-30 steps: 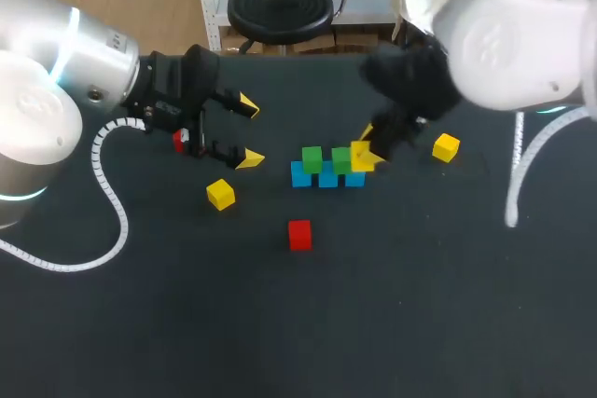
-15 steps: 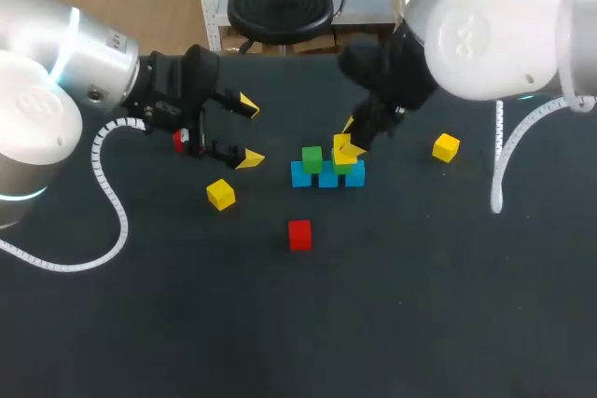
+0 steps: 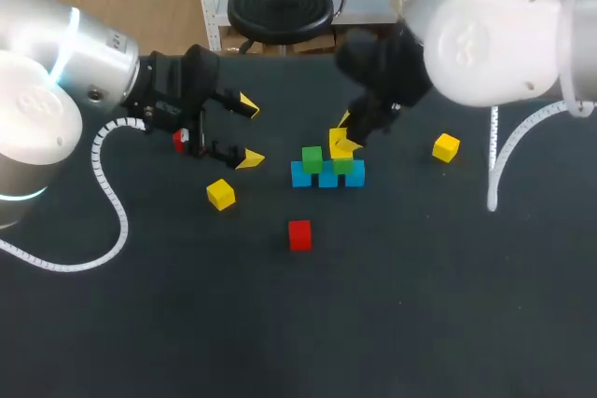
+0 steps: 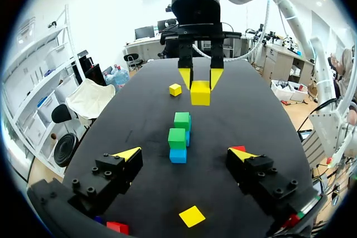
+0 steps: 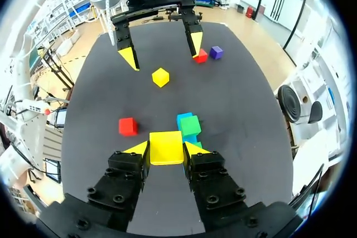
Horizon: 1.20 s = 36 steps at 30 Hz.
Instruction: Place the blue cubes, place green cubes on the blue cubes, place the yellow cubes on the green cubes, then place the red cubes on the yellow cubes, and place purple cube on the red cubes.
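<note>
Blue cubes [image 3: 327,179] and two green cubes [image 3: 312,159] are stacked; our right gripper [image 5: 166,149] clasps a yellow cube [image 4: 200,93] over them, left gripper [image 3: 250,131] hangs open; yellow, red, purple cubes remain.

Both arms are fat, rounded silver-white casings. The left arm [image 3: 37,90] and the right arm [image 3: 494,34] each show thin pale-blue lit rings at the joints. A white ribbed left cable [image 3: 107,184] and a like right cable [image 3: 504,156] trail from them. The left end effector [image 3: 248,131] and right end effector [image 5: 166,149] are matt black blocks with sunken round screw holes and wedge-shaped bright yellow tips.
</note>
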### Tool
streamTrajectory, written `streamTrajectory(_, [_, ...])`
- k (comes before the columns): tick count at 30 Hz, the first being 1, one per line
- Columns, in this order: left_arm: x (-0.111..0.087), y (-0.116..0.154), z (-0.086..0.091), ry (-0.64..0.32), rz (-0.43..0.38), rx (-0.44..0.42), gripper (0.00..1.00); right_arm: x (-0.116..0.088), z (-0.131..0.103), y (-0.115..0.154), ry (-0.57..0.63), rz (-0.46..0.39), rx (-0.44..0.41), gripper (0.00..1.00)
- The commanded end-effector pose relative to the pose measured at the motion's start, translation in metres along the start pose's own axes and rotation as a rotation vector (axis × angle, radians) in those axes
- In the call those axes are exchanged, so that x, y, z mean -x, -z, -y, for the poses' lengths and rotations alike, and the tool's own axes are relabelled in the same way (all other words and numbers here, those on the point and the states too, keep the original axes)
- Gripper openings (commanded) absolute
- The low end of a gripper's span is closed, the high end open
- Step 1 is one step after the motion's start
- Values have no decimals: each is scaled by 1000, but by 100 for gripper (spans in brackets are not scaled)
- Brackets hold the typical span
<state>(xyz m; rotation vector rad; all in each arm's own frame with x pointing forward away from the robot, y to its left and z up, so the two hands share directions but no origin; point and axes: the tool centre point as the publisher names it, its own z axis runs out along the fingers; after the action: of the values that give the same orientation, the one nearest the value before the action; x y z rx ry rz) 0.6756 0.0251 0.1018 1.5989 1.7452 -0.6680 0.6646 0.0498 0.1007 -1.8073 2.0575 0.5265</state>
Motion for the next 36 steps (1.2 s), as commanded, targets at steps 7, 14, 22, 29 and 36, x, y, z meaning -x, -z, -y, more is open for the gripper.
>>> streamTrajectory(7, [-2, 0, 1, -3, 7, 2, 100, -2, 10, -18, 18, 47, -12, 0])
streamTrajectory(14, [-2, 0, 1, -3, 7, 2, 100, -3, 7, -20, 16, 54, -2, 0])
streamTrajectory(22, [-2, 0, 1, -3, 7, 2, 100, -4, 7, -24, 19, 53, -1, 0])
streamTrajectory(29, [-2, 0, 1, -3, 7, 2, 100, -4, 8, -30, 23, 58, -4, 0])
streamTrajectory(36, [-2, 0, 1, -3, 7, 2, 100, -4, 9, -31, 23, 63, -16, 0])
